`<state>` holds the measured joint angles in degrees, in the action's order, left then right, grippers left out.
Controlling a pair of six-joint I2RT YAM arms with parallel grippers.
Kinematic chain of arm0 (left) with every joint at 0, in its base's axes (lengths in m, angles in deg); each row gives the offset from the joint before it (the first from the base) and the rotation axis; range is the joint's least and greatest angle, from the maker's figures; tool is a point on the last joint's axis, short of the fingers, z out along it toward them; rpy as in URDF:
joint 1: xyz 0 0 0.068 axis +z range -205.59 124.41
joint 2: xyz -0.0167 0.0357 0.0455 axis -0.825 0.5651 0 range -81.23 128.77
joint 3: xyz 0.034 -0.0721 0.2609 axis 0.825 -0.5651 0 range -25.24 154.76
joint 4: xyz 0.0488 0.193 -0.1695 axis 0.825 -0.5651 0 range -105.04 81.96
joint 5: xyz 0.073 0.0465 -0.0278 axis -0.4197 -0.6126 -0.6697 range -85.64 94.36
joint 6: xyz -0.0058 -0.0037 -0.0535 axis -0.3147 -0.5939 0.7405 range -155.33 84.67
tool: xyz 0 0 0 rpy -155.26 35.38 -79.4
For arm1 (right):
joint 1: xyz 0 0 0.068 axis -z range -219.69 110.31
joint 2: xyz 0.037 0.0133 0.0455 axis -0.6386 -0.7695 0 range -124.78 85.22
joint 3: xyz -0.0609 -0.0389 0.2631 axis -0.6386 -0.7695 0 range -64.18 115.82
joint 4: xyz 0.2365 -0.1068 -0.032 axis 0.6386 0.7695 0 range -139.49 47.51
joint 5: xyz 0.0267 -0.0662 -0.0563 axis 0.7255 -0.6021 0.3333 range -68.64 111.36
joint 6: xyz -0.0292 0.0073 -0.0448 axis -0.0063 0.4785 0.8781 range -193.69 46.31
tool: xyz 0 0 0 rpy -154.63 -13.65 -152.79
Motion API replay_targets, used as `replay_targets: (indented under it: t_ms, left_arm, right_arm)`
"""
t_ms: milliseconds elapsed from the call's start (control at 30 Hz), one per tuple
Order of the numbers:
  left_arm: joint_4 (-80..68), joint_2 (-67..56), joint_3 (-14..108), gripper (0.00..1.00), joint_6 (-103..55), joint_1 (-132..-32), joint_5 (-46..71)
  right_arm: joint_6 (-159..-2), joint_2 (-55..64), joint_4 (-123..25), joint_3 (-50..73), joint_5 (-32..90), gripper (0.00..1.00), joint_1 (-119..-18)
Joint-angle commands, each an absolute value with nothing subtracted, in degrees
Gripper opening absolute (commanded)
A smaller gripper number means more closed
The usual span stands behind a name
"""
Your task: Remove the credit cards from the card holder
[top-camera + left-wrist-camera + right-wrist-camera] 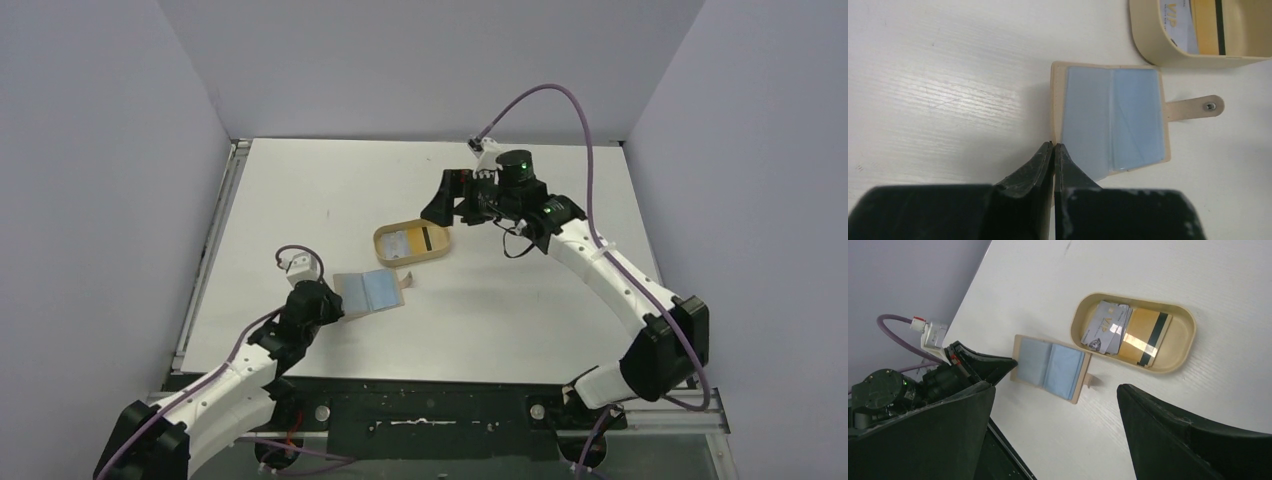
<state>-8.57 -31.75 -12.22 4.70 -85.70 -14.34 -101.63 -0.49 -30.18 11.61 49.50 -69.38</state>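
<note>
**1. Left gripper** (1053, 147), lower left of the overhead frame. Jaws pressed together, tips at the near corner of the card holder. Whether they pinned its edge or merely touched it could not be told.

**2. Card holder** (1110, 117), middle of the counter (300, 180), just beyond those tips. It lay open and flat, with a tan border and two pale blue leaves (1135, 115) showing. The strap tab (1195, 107) with its snap pointed to frame right in the left wrist view. Judged light and limp, apt to slide or lift under any pull unless held down. The leaves looked thin and slick, perhaps cards still in sleeves, and best taken by an exposed edge.

**3. Tray** (1180, 327), oval, tan, near the holder but apart from it. It held credit cards (1105, 327): whitish ones overlapping, beside a gold one with a dark stripe. Judged stiff, thin and slippery.

**4. Right gripper** (447, 205), upper centre-right of the overhead frame, above the tray's far side. Jaws spread wide, holding nothing.
</note>
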Motion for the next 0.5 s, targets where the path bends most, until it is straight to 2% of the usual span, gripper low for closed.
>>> replay_targets:
  t_ms: [0, 100, 267, 467]
  left_arm:
    - [-10.0, -36.23, -12.37, 0.0, 6.63, -87.49, -19.32]
    - [-10.19, -37.79, -14.01, 0.0, 7.35, -87.84, -18.32]
    - [-14.27, -38.01, -10.06, 0.0, 5.88, -88.54, -16.08]
    - [-14.6, -40.08, -10.3, 0.0, 5.29, -89.07, -12.75]
  right_arm:
    - [-99.58, 9.19, -27.75, 6.34, 45.37, 1.0, -69.52]
    - [-101.83, 14.54, -29.45, -1.17, 45.13, 1.0, -70.33]
    - [-106.58, 22.24, -34.97, -13.85, 42.06, 1.0, -73.92]
    - [-110.93, 22.55, -42.69, -21.68, 37.3, 1.0, -81.85]
